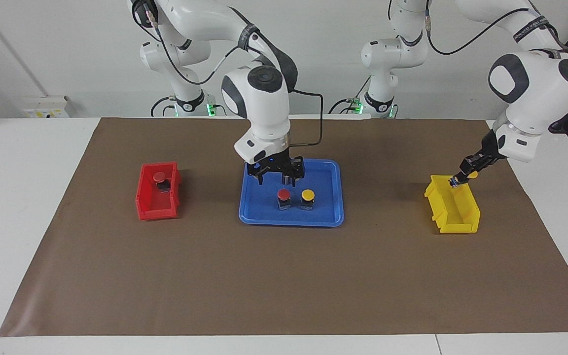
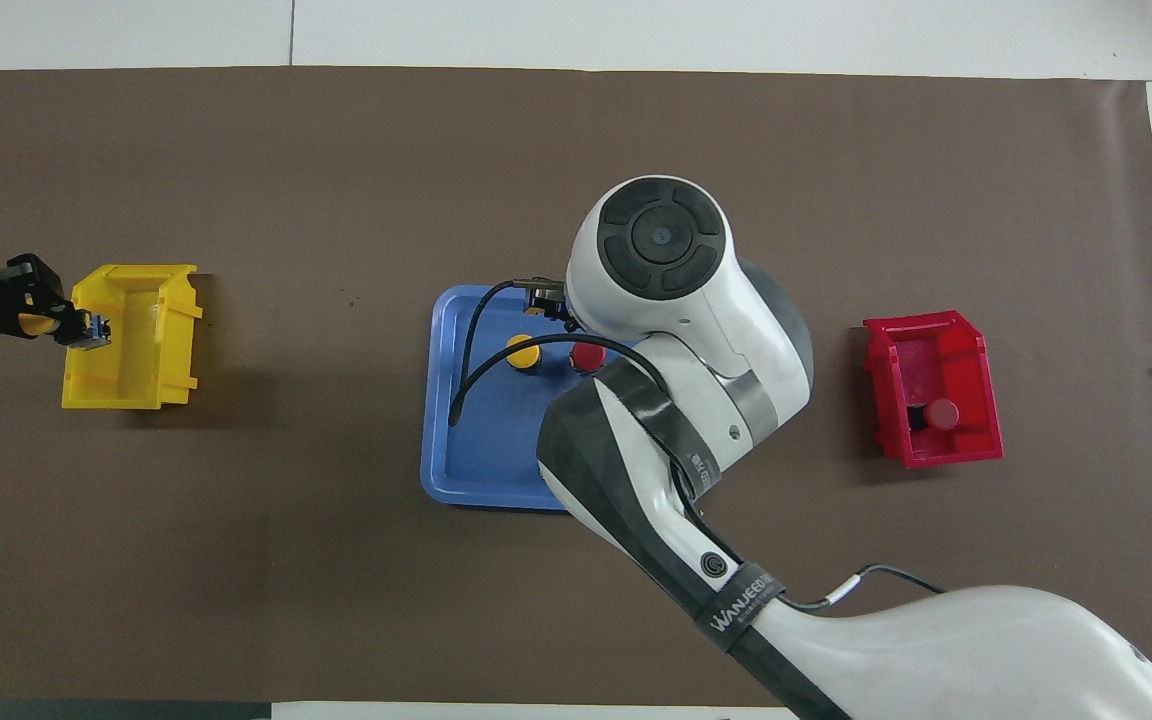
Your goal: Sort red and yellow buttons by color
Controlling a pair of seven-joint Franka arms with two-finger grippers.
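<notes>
Centrally, the right gripper [image 1: 276,182] hung high over the tray [image 1: 323,217], its fingers apart and empty, above the red button [image 1: 283,194]. Taking the overhead view as a clock face centred on the tray, that button stood in the tray's 1 o'clock part, with a yellow button [image 1: 307,194] just beside it at 11 o'clock, caps up and not touching.

Out at 9 o'clock, the left gripper [image 1: 459,178] was over the rim of the yellow bin [image 1: 454,217], fingers clamped on the held yellow button [image 1: 472,174]. This bin looked empty otherwise. At 3 o'clock sat the red bin [image 1: 146,207], with the binned red button [image 1: 159,176] already inside, at the end nearer the robots. All stood on a brown mat [image 1: 284,286].

The step in hand looked like two jobs at once: dropping a yellow button and picking a red one. To do it well, the left gripper should come fully over the bin's hollow before letting go, since a release at the rim could bounce the button out. The right gripper should centre on the red button and descend straight, keeping its outer finger clear of the yellow neighbour, then grip the black base, not the flat cap.
</notes>
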